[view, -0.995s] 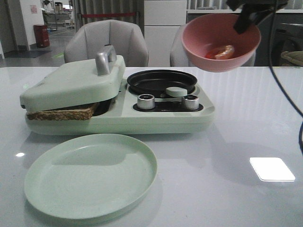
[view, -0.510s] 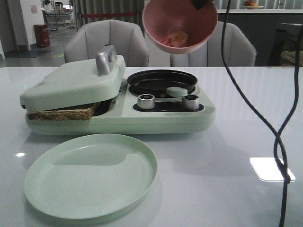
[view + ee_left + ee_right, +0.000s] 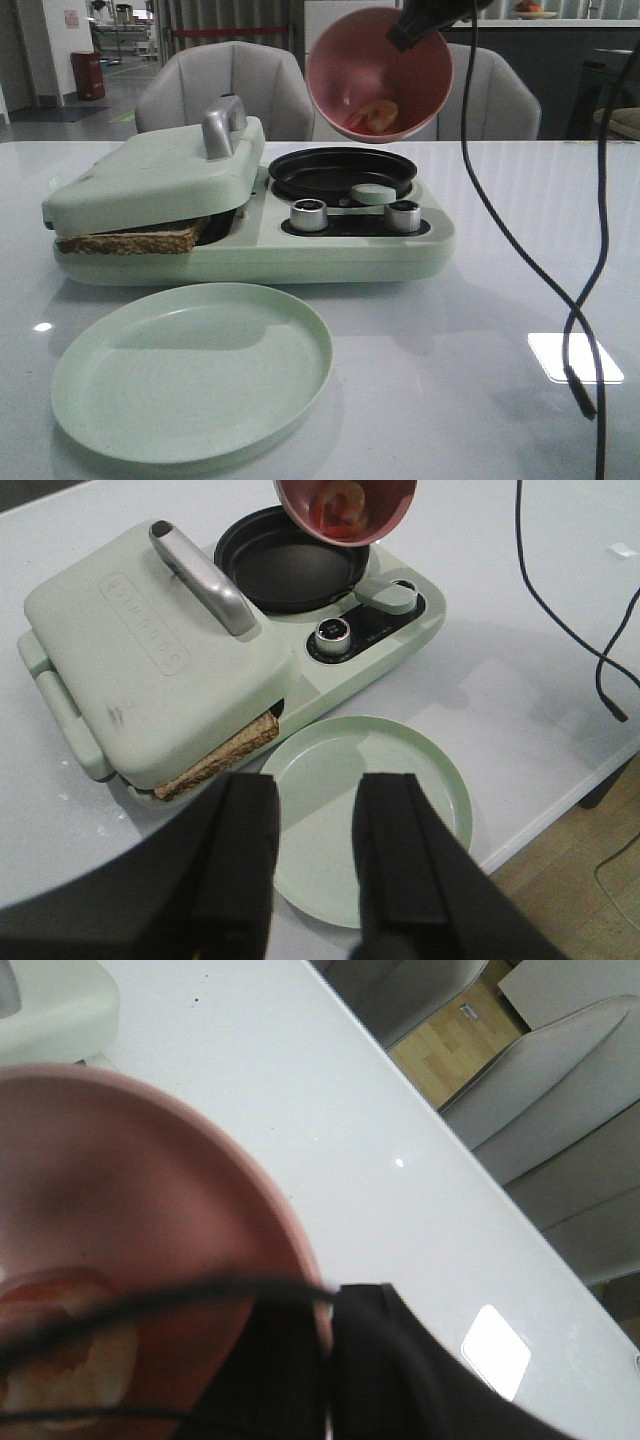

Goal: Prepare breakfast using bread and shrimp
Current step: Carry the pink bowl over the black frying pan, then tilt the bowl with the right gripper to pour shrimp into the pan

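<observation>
Shrimp (image 3: 373, 114) now slide forward as the right pincer (image 3: 425, 20), gripping the bowl (image 3: 380, 75), tips it over the pan (image 3: 342, 170); left pincer (image 3: 315, 810) narrow, empty.

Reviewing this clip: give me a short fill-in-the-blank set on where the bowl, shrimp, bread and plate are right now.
1. The right gripper holds the pink bowl tilted above the round black ____.
2. The shrimp are inside the ____.
3. The bread sticks out from under the appliance's closed ____.
4. The green plate in front of the appliance holds ____.

Missing words: pan; bowl; lid; nothing
</observation>
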Robot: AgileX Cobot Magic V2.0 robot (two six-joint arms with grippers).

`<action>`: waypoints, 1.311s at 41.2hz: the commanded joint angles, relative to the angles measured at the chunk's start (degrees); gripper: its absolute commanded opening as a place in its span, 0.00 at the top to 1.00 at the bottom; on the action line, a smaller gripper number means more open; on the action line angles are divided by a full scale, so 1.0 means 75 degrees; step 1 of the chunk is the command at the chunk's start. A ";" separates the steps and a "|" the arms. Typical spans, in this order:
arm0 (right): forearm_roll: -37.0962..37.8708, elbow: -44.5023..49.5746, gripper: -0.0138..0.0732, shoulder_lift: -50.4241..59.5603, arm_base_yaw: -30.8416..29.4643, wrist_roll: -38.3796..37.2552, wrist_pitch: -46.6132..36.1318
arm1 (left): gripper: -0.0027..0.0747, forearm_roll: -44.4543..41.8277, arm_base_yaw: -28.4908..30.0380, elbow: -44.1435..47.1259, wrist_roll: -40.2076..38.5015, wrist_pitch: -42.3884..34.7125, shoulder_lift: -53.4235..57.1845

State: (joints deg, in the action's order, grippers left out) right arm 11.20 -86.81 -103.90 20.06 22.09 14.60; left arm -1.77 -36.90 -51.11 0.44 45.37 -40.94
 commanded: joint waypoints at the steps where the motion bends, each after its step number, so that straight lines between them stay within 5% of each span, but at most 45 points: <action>1: 0.0148 -0.0503 0.88 0.0364 -0.0016 0.0005 -0.0632 | 0.61 0.0037 -0.0061 -0.0222 -0.0059 -0.0593 0.0005; 14: 0.0117 -0.0633 0.88 0.0305 -0.0016 -0.0013 0.0235 | 0.61 0.0037 -0.0061 -0.0222 -0.0059 -0.0593 0.0005; 21: 0.0278 -0.0633 0.88 0.0305 -0.0123 -0.0941 0.0280 | 0.61 0.0037 -0.0061 -0.0222 -0.0059 -0.0593 0.0005; 34: 0.5353 -0.0623 0.88 0.0303 0.0070 -0.6313 -0.0609 | 0.61 0.0037 -0.0061 -0.0222 -0.0059 -0.0593 0.0005; 44: 0.7988 -0.0653 0.88 0.0137 0.0177 -0.7348 -0.1011 | 0.61 0.0037 -0.0061 -0.0222 -0.0059 -0.0593 0.0005; 54: 0.9142 -0.1070 0.88 -0.0288 0.0341 -0.7667 -0.0387 | 0.61 0.0037 -0.0061 -0.0222 -0.0059 -0.0593 0.0005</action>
State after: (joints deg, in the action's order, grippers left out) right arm 74.35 -91.18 -108.68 22.19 -33.59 10.54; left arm -1.77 -36.90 -51.11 0.44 45.37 -40.94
